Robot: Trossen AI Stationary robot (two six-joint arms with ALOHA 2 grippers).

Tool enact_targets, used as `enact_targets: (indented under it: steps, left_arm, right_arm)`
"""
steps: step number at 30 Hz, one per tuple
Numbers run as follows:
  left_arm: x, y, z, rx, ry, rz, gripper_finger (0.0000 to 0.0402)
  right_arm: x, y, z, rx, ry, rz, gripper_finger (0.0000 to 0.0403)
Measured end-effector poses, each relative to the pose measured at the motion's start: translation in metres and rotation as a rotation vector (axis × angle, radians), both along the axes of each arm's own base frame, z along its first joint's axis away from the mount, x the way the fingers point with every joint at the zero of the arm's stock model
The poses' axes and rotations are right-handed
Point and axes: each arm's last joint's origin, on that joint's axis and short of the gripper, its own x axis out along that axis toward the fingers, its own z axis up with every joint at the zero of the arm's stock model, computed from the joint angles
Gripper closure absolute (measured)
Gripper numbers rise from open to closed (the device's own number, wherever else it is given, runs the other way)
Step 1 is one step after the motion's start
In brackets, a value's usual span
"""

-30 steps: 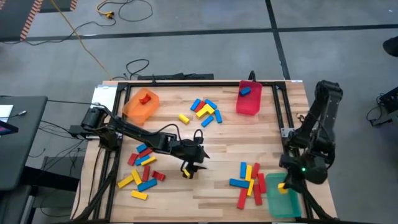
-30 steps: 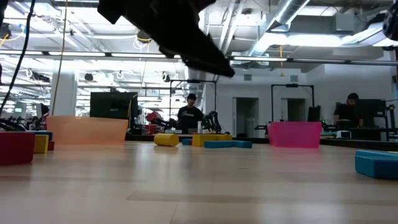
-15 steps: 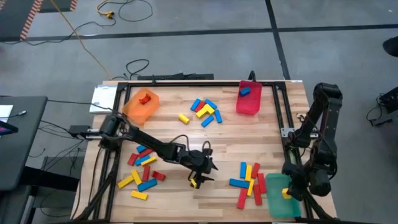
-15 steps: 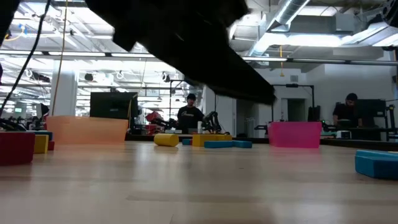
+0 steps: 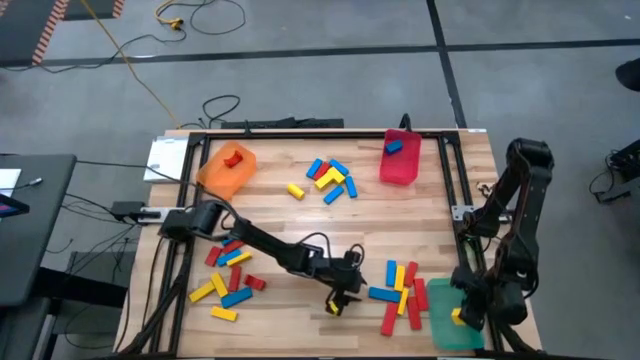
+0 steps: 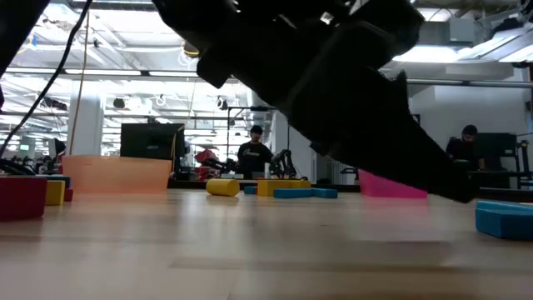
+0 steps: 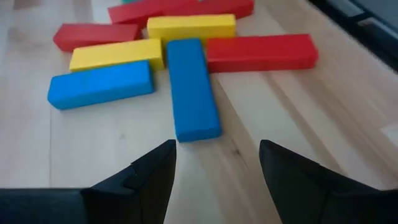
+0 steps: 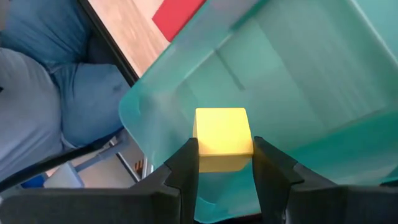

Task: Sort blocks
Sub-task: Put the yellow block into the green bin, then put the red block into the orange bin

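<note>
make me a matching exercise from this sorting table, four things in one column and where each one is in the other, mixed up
Things:
1. small blue block
2. small red block
3. yellow block
4. left claw

Places:
A. between the right claw's fingers, above the translucent green bin
B. inside the translucent orange bin
C. open, on the wooden table, facing a cluster of red, yellow and blue blocks
D. inside the translucent red bin

Pairs: 1-D, 2-B, 3-A, 4-C
</note>
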Motion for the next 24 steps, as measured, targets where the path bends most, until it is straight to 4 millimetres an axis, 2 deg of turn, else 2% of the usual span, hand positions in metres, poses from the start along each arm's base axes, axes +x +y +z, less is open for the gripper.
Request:
enact_targets:
  steps: [11, 20, 24]
  left_arm:
    - [0.0091, -0.0024, 0.0062, -0.01, -0.056, 0.011, 0.0175]
    - [0.0097, -0.0012, 0.0073, -0.024, -0.06, -0.011, 0.0175]
    - [0.0093, -0.0008, 0.0064, -0.025, -0.049, -0.015, 0.0175]
  right_arm:
    - [0.0033, 0.0045, -0.0064, -0.025, 0.005, 0.0, 0.0256]
    - [0.0075, 0.0032, -0.0063, -0.028, 0.001, -0.003, 0.0159]
    - [0.0073, 0.0024, -0.0049, -0.02, 0.003, -0.006, 0.0132]
